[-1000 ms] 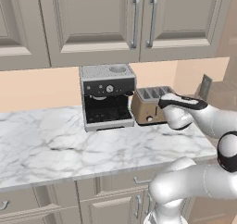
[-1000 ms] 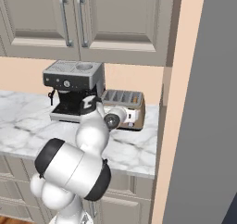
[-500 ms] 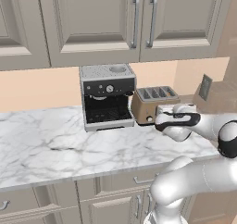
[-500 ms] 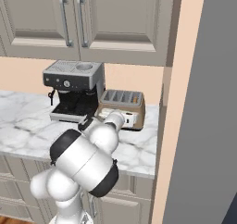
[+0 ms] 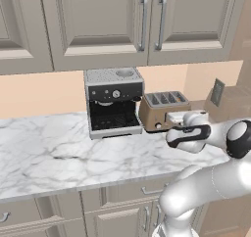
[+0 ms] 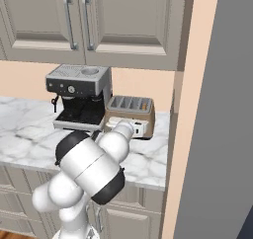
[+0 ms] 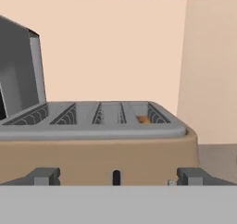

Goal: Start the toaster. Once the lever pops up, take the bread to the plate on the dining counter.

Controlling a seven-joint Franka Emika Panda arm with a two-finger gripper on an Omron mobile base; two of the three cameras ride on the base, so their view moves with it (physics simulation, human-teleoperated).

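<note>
The marble worktop is seen under the beige wall cabinets. On it the black-and-silver coffee machine is placed, and the toaster stands just beside it, on the side of the wall corner. The gripper is held level, close in front of the toaster's front face, with its fingers spread wide apart and nothing between them. A small brown piece of the bread is seen in one slot.
</note>
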